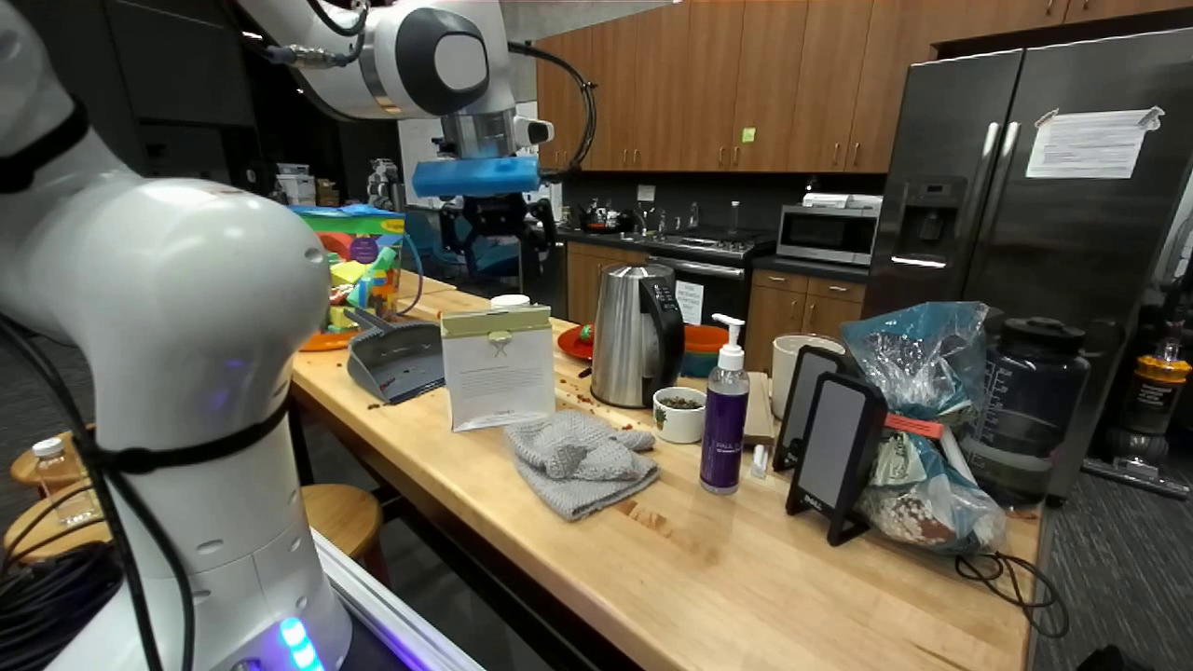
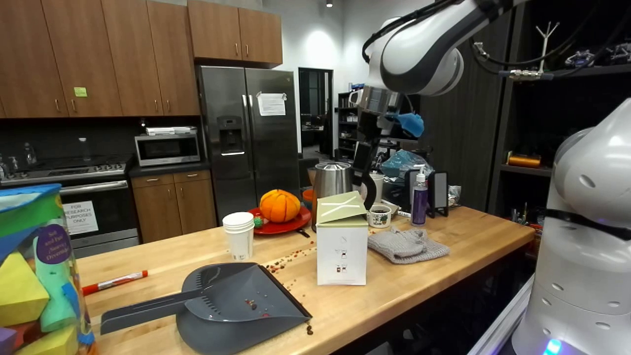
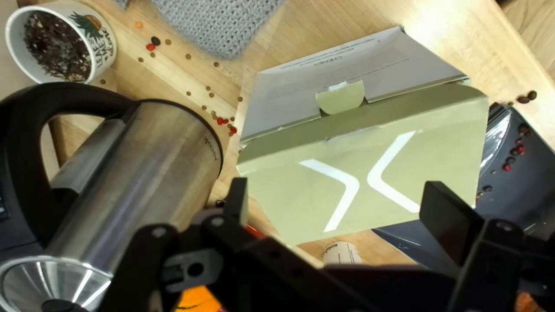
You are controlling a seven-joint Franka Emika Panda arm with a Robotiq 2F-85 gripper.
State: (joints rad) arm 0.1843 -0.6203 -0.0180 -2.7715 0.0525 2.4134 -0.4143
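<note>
The black two-finger gripper (image 3: 340, 203) hangs, jaws spread, near a pale-green-topped white cardboard box (image 3: 362, 143) on the wooden surface (image 1: 746, 578); in the wrist view, a silver metal kettle (image 3: 151, 173) stands at the box's nine o'clock.

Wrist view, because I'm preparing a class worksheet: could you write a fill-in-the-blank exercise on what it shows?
The gripper is open and holds ____.
From left to right come the kettle, the box and a grey ____.
The marks on top of the box are coloured ____.
The kettle's handle is coloured ____.

Missing words: nothing; dustpan; white; black.
</note>
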